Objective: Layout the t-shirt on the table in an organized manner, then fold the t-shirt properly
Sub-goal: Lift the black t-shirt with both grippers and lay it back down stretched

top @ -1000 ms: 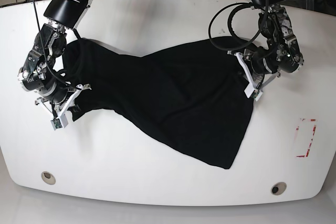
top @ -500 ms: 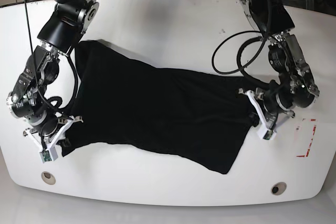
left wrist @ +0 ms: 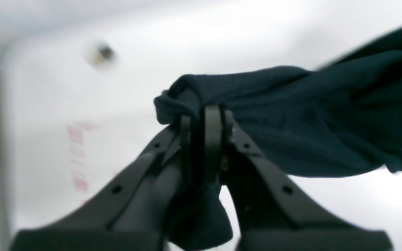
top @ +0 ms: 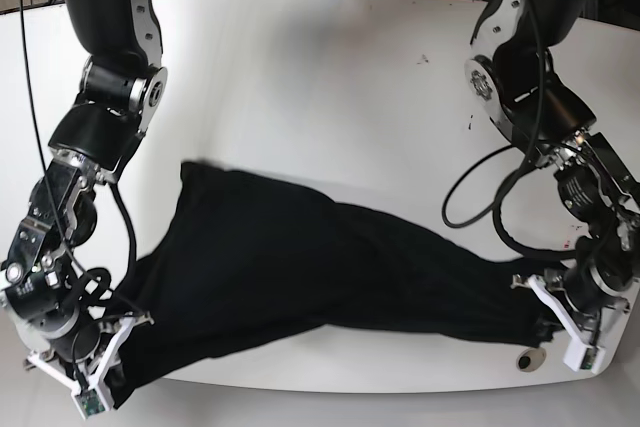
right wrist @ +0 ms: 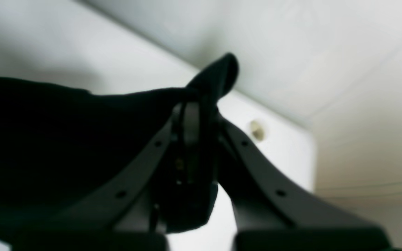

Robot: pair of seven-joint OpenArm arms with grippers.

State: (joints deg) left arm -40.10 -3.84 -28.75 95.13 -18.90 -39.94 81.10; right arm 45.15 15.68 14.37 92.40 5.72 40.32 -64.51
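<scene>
**Shirt stretched between both arms at the near edge of the table**

The t-shirt [top: 300,277] hangs as a dark band across the front of the table [top: 320,67], plain black side showing, its far corner resting on the white surface and both ends drawn toward the near rim. The left gripper [left wrist: 206,120] is pressed together on a bunched wad of cloth, with a tail of fabric drooping below the jaws. The right gripper [right wrist: 195,104] likewise pinches a fold, a small peak of fabric poking up past the fingertips.

The cloth looks light, soft and limp (it sags and twists between the two holds), so it will likely follow any pull but will not keep a shape by itself. Holds at the hem corners or shoulders would probably spread it flatter than these bunched pinches. A grommet hole [left wrist: 103,54] sits just beyond the left hold.
</scene>
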